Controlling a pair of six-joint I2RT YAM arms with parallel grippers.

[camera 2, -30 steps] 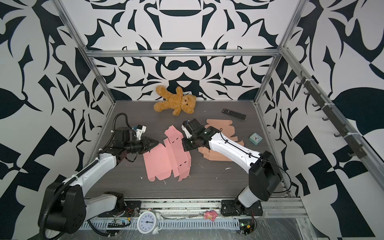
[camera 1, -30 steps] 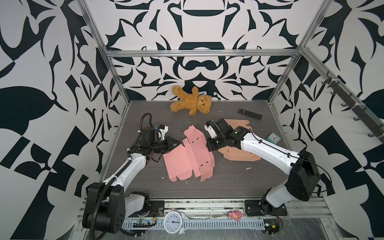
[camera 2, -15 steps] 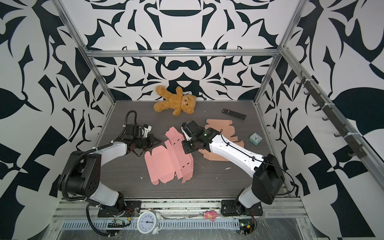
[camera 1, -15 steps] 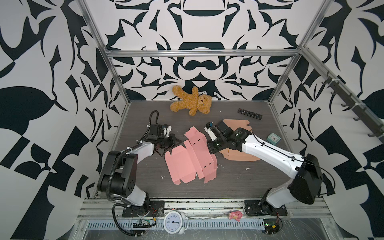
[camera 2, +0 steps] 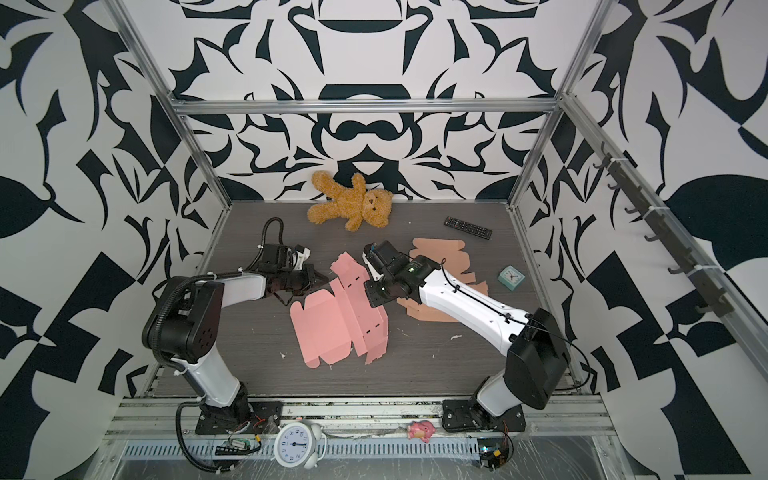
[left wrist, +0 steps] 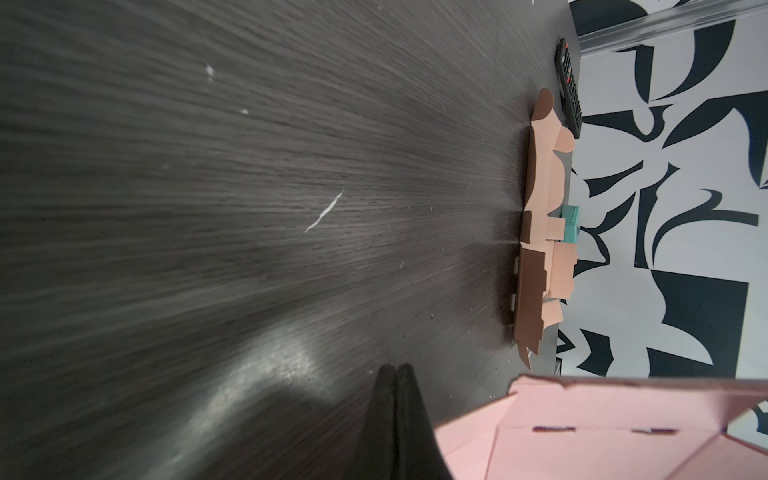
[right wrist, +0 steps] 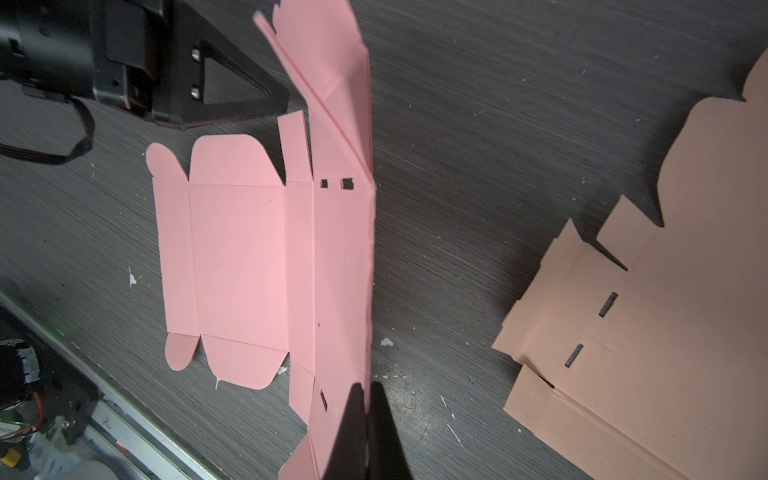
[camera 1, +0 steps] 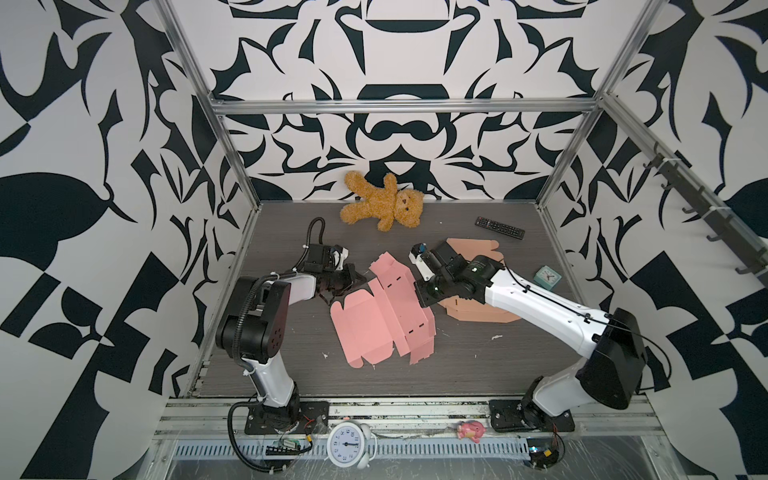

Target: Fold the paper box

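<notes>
Hazard: tearing or mis-creasing the pink paper box (camera 1: 382,320), lying mid-table, by pulling its raised two-o'clock panel while clamping it only with the right gripper (right wrist: 365,399). Resting the left gripper (left wrist: 397,374), pinched together on nothing, at the sheet's eleven o'clock, pinning nothing down. Finding no brand or label; reading only dial numerals on the white alarm clock (camera 1: 348,444) at six o'clock.

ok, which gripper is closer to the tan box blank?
Right. The right gripper, shut on the pink sheet, sits just beside the tan blank; the left gripper, shut and empty, is across the pink sheet.
</notes>
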